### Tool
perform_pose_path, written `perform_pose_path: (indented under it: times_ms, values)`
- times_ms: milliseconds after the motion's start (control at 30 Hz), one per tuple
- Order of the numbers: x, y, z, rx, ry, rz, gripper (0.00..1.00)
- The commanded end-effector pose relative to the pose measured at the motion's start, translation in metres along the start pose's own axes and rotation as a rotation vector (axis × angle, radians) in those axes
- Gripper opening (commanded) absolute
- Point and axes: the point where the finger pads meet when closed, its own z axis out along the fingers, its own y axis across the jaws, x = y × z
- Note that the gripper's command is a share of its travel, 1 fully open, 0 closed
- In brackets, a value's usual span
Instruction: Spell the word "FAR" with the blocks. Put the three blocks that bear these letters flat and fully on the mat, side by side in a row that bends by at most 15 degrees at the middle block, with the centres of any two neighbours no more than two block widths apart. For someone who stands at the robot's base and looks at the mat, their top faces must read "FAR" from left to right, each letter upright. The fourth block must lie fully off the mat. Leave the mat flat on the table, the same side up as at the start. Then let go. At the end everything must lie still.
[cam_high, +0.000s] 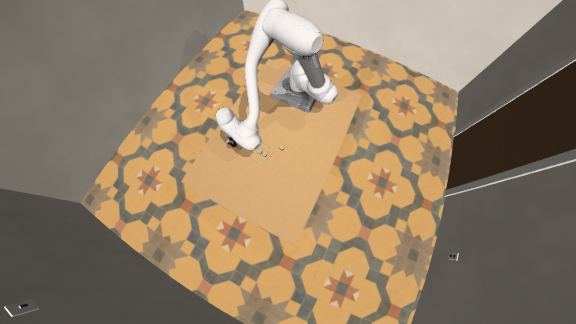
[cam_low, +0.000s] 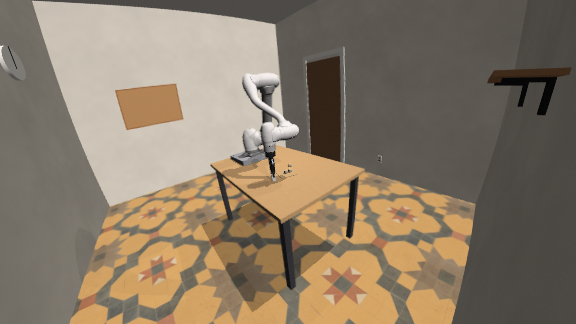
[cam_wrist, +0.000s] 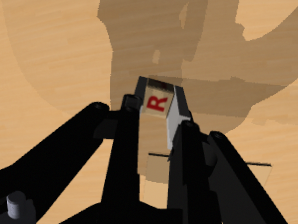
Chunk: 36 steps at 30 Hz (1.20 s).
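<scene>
The block with a red R (cam_wrist: 157, 103) stands on the table beside the mat, its letter face up and turned sideways in the wrist view. My gripper (cam_high: 231, 143) (cam_low: 273, 178) (cam_wrist: 157, 95) is shut on this block, with a finger on each side. The thin, wood-coloured mat (cam_high: 260, 159) (cam_wrist: 259, 173) lies flat on the table. Two small blocks, one block (cam_high: 259, 151) and another block (cam_high: 265, 154), are on the mat close together. A further block (cam_high: 282, 147) (cam_low: 289, 165) lies off the mat, toward the right in the top view. Their letters are too small to read.
The wooden table (cam_high: 270, 200) (cam_low: 310, 192) carries the robot's grey base plate (cam_high: 281, 92) (cam_low: 242, 159) at its back. The white arm reaches over the table beside the mat and casts a shadow around the R block.
</scene>
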Motion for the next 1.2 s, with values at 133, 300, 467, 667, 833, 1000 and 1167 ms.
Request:
perform_pose_path:
  times_ms: [133,300,467,667,833,1000,1167]
  values:
    - [0.002,0.003,0.006,-0.006,0.003,0.003,0.13]
    - [0.002,0.003,0.006,-0.006,0.003,0.003,0.13]
    - [0.002,0.003,0.006,-0.006,0.003,0.003,0.13]
    - [0.002,0.003,0.006,-0.006,0.003,0.003,0.13]
    - [0.002,0.003,0.005,-0.006,0.003,0.003,0.13]
    - [0.002,0.003,-0.004,-0.006,0.003,0.003,0.13]
    - [0.002,0.003,-0.034,-0.006,0.003,0.003,0.13]
